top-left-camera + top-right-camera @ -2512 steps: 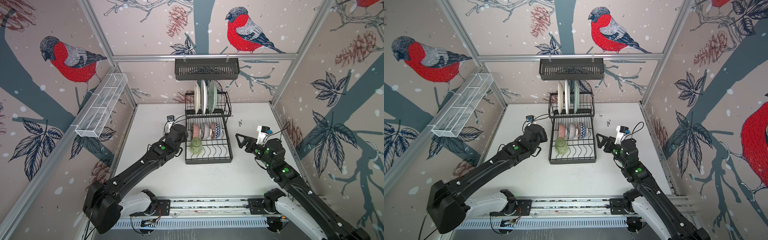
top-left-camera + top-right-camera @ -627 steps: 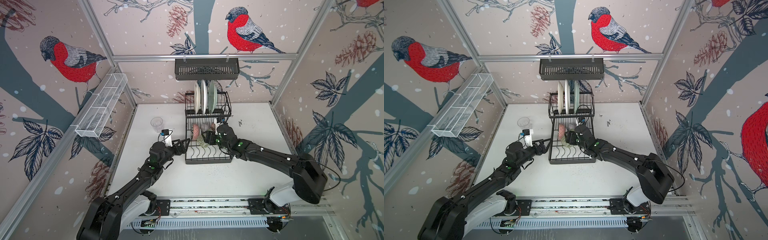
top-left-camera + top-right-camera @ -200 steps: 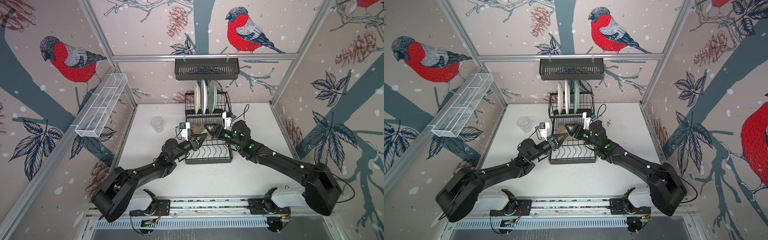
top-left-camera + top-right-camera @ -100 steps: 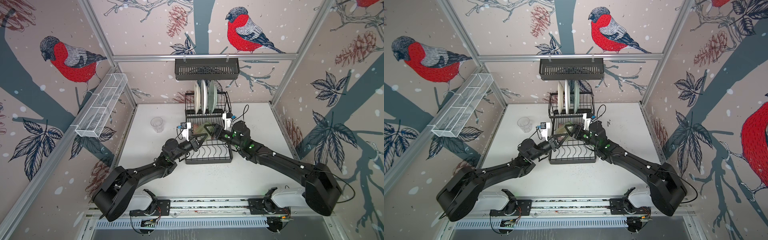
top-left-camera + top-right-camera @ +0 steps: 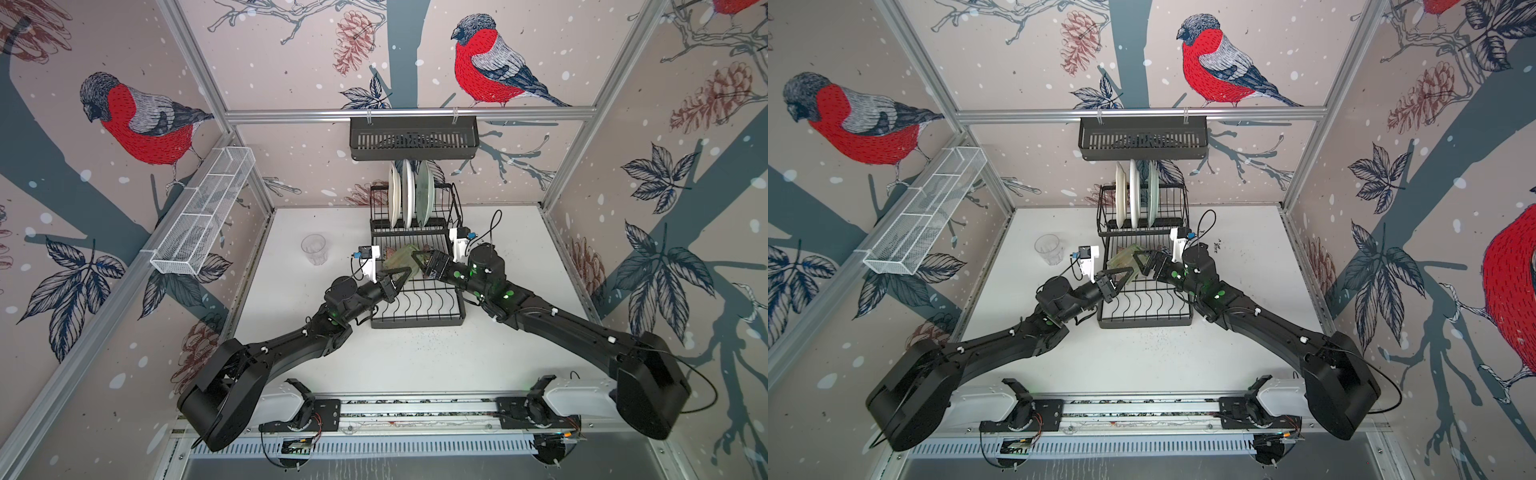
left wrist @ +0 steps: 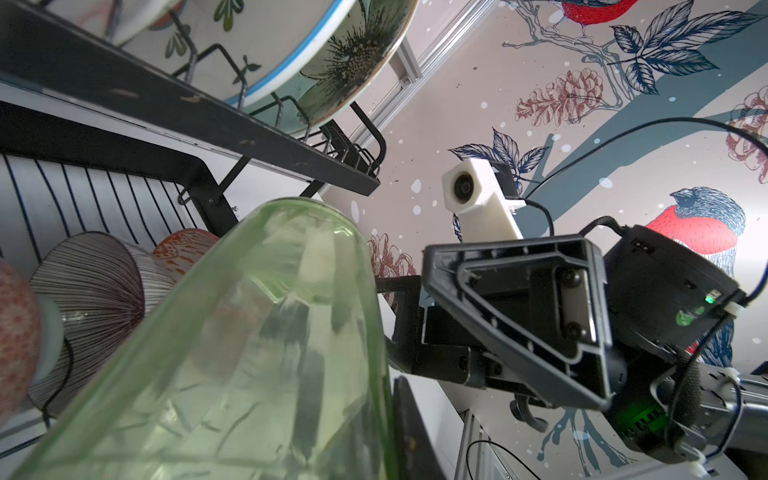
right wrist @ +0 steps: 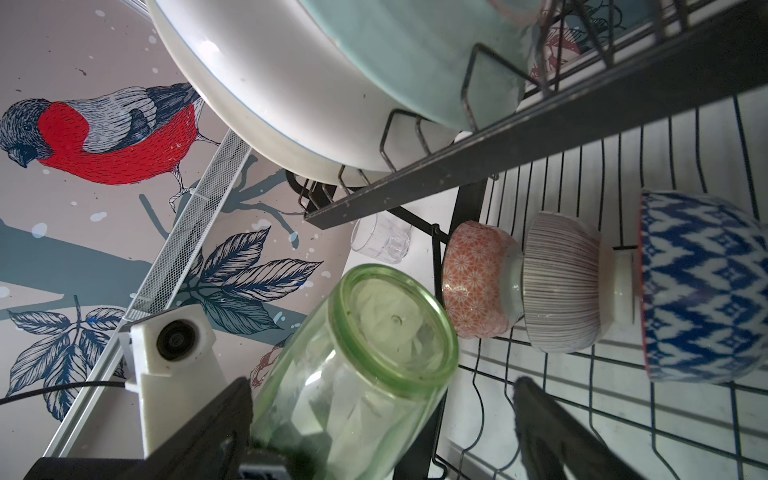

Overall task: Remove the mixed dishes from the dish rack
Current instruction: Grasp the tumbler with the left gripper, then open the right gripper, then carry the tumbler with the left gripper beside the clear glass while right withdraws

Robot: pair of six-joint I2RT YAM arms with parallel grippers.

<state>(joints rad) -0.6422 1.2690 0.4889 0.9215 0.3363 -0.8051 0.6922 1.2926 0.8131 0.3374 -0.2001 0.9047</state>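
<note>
The green ribbed glass (image 5: 398,259) (image 5: 1122,257) hangs tilted over the lower level of the dish rack (image 5: 417,322) (image 5: 1144,322). My left gripper (image 5: 402,275) (image 5: 1124,275) (image 6: 380,440) is shut on the wall of the green ribbed glass (image 6: 249,353) near its mouth. My right gripper (image 5: 420,259) (image 5: 1142,259) (image 7: 384,388) is open, its jaws standing wide on either side of the glass (image 7: 361,365). Three patterned bowls (image 7: 561,282) lie on the lower level. Three plates (image 5: 409,195) (image 5: 1134,199) stand in the upper level. A clear glass (image 5: 313,248) (image 5: 1049,248) stands on the table left of the rack.
A slotted black shelf basket (image 5: 413,139) hangs on the back rail above the rack. A long white mesh basket (image 5: 203,216) is fixed to the left wall. The rack's upper level (image 7: 540,137) stands behind both grippers.
My left gripper has closed on the green glass. My right gripper's jaws have spread wide and let go of it. Both arms have moved across and slightly up.
</note>
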